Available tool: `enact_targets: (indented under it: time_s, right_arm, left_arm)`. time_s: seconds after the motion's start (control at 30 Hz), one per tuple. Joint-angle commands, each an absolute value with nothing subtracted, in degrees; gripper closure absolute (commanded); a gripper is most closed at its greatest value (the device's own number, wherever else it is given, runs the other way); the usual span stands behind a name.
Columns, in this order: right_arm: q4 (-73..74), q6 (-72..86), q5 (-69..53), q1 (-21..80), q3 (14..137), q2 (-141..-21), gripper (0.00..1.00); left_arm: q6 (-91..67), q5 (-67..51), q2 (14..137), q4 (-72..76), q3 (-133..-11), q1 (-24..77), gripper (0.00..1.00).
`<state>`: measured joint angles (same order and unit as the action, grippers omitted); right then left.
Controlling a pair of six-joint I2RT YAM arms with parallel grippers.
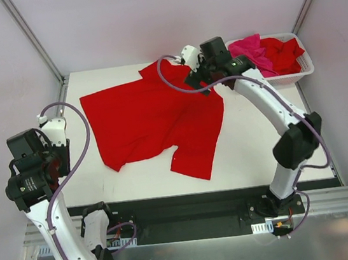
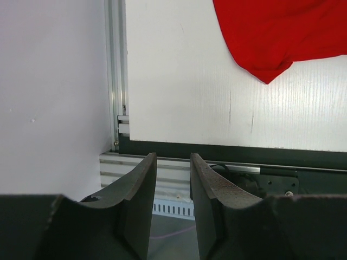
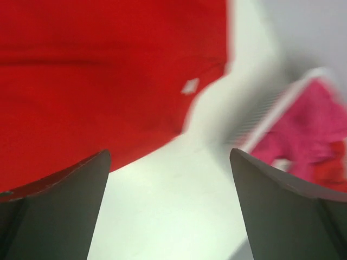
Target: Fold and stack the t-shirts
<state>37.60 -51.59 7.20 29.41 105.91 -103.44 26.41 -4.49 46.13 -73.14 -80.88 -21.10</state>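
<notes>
One bright red t-shirt [image 1: 154, 123] lies spread, somewhat rumpled, on the white table [image 1: 252, 139]. My right gripper [image 1: 201, 83] hovers over its far right edge, open wide and empty. In the blurred right wrist view the gripper [image 3: 171, 154] is above bare table, with the red shirt [image 3: 97, 70] and a small white label [image 3: 190, 85] beyond it. A magenta-pink shirt [image 1: 250, 49] and a red shirt [image 1: 282, 51] lie bunched in the basket. My left gripper [image 1: 52, 171] is at the table's left edge, its jaws a little apart and empty [image 2: 172, 156]; a shirt corner [image 2: 276, 32] shows far off.
The white slotted basket [image 1: 301, 71] stands at the back right corner; it also shows blurred in the right wrist view [image 3: 271, 105]. Metal frame rails [image 2: 116, 81] run along the table's left and front edges. White walls enclose the table.
</notes>
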Motion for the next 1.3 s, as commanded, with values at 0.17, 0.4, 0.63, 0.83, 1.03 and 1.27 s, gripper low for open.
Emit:
enact_targets:
  time_s: [0.17, 0.4, 0.63, 0.83, 1.03, 1.27]
  right_arm:
    - [39.4, -34.5, -9.7, 30.7, 79.8, -99.5, 0.04]
    - [27.7, -34.0, -2.6, 30.4, 77.9, -100.8, 0.04]
    - [22.9, -33.2, -2.2, 30.4, 77.7, -102.0, 0.04]
    - [22.1, -33.1, -4.1, 30.5, 77.2, -105.7, 0.04]
    - [25.4, -35.6, -4.1, 30.9, 76.9, -107.9, 0.04]
    - [32.6, -39.1, -3.3, 30.9, 78.6, -110.8, 0.04]
  left_arm:
    - [26.6, -5.1, 45.8, -73.6, -81.0, -21.7, 0.69]
    - [27.4, -2.8, 47.6, -76.9, -84.5, -21.7, 0.69]
    - [26.4, -2.4, 50.6, -78.7, -90.0, -21.6, 0.69]
    - [25.0, -2.1, 51.0, -79.9, -91.5, -21.6, 0.68]
    - [24.8, -1.7, 50.6, -80.3, -91.8, -21.7, 0.68]
    - [22.8, -2.6, 50.5, -80.2, -92.5, -21.6, 0.69]
